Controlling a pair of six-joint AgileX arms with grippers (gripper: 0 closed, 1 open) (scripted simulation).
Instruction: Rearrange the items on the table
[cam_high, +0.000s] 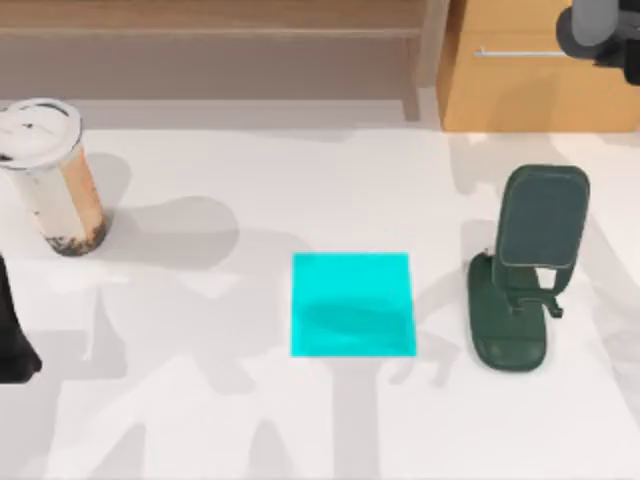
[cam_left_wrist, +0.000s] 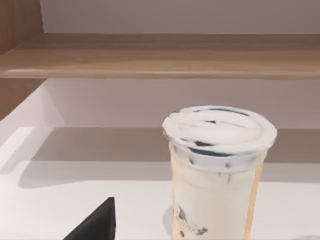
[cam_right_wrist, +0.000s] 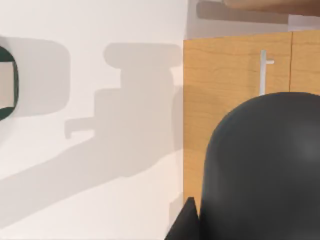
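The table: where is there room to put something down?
The table is bare between the cup at the left and the cyan square in the middle, and all along the near edge. It is tighter on the right, between the square and the dark green phone stand.

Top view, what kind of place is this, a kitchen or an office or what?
Probably a rendered indoor tabletop setup: a white table by a wooden cabinet and shelf, holding a lidded drink cup and a dark green phone stand.

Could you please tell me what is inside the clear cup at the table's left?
The clear white-lidded cup holds milky brown drink with dark specks near the bottom. The white lid covers the top, hiding the surface.
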